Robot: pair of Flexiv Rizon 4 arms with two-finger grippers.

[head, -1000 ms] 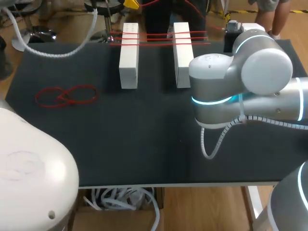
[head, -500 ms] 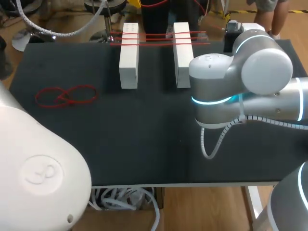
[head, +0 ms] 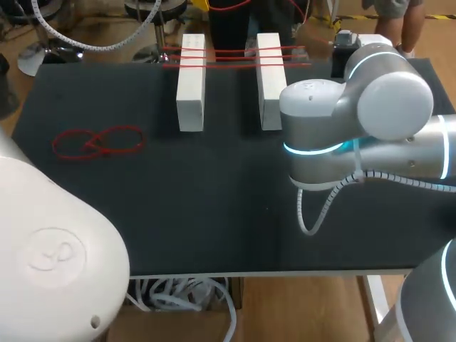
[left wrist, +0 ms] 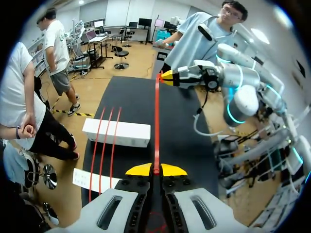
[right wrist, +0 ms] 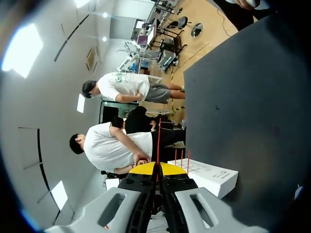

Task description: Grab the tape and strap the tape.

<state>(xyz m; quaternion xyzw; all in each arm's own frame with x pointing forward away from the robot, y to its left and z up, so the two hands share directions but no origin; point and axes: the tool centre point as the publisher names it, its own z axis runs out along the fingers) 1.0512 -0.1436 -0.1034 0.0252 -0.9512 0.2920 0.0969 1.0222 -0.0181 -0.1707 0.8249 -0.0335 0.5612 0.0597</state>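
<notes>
A thin red tape point(left wrist: 156, 121) is stretched, clamped in the left end effector point(left wrist: 155, 170) and the right end effector point(right wrist: 156, 168). Next, it should be lowered across both long white blocks point(head: 191, 82).

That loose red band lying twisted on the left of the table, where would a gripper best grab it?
Probably at the crossing of the loose red band, coming straight down from above: it lies flat on the table, and there its strands bunch together, giving more to pinch.

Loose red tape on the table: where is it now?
Head view: the loose red tape lies twisted on the black table's left side, apart from the left white block.
</notes>
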